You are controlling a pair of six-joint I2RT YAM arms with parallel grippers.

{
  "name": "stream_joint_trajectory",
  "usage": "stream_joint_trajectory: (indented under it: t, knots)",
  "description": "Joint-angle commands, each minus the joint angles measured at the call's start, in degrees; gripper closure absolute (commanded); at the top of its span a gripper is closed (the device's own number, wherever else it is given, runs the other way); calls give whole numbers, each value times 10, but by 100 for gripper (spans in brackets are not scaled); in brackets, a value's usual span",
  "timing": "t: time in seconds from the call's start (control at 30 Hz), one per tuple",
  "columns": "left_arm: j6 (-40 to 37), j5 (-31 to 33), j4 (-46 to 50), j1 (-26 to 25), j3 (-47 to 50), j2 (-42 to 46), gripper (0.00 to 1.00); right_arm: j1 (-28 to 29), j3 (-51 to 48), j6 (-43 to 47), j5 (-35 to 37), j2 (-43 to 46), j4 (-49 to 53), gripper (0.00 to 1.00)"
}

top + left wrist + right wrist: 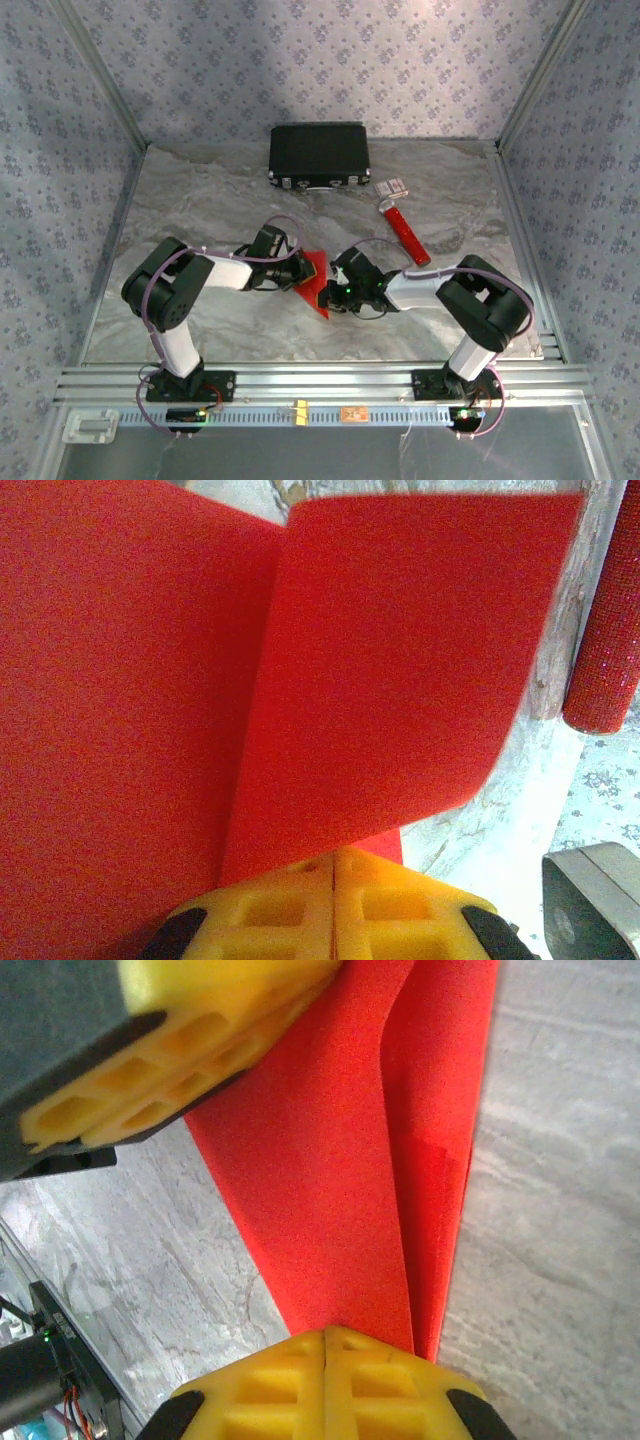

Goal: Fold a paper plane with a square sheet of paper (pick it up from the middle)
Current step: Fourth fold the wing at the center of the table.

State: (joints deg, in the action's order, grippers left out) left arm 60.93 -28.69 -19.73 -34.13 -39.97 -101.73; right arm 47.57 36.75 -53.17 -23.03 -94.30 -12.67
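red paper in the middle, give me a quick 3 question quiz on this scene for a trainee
1. True or false: the left gripper is shut on the red paper.
2. Fill in: the right gripper is ____ on the same paper.
3. Which lies nearest the table's far edge? A black case B red paper C left gripper
Key: 1 true; 2 shut; 3 A
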Motion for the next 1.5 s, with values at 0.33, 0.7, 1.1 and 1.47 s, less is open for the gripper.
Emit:
stream_joint_trajectory:
  t: [0.33, 0.7, 1.1, 1.47]
  knots:
    - [-10, 16, 53, 6, 17, -7, 93, -20, -13, -50, -17, 21, -50, 93]
    - [-9, 17, 53, 7, 18, -8, 93, -17, -49, -91, -29, -14, -128, 93]
    - [-8, 17, 49, 7, 18, -4, 93, 1, -45, -71, 7, -11, -30, 94]
    - [-36, 0, 0, 5, 32, 61, 82, -15, -59, -50, -2, -3, -13, 98]
